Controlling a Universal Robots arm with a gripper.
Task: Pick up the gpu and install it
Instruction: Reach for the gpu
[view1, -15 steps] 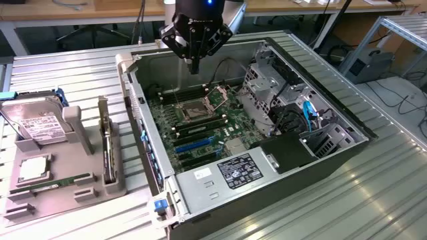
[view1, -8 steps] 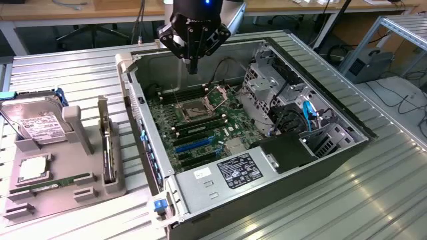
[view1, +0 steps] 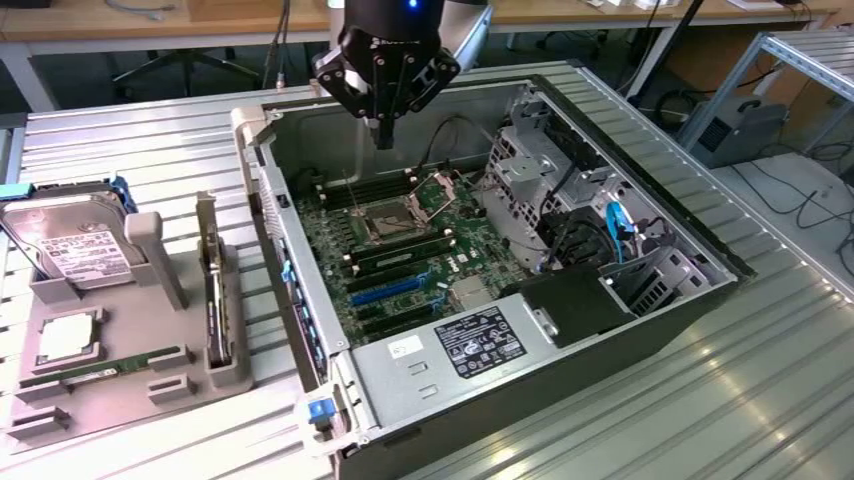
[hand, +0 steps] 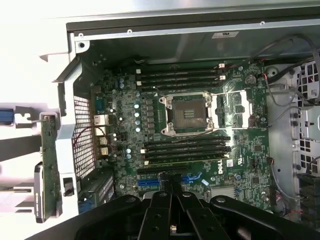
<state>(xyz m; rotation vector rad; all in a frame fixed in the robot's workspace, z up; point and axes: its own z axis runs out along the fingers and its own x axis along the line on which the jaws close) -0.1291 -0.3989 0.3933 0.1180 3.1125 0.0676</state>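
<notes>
Found the gripper (view1: 384, 138) hanging over the far end of the open computer case (view1: 574, 395), above the motherboard (view1: 400, 250) and clear of it. Saw its two fingers pressed together, clamped on nothing and touching nothing. Saw the same from the wrist view: the gripper (hand: 170, 184) closed, pointing down at the motherboard (hand: 190, 130) near the empty processor socket (hand: 187, 114) and the blue slots (hand: 194, 178). Spotted the gpu (view1: 210, 285) well apart from the gripper, at the exterior view's left, outside the case, standing on edge in a slot of the grey holder (view1: 200, 375) on the table (view1: 134, 140). Made out the gpu (hand: 47, 165) in the wrist view too, a green card on edge just outside the case wall. Noted a hard drive (view1: 74, 250) propped at the holder's far end and a memory stick (view1: 107, 368) lying flat at its near end.
</notes>
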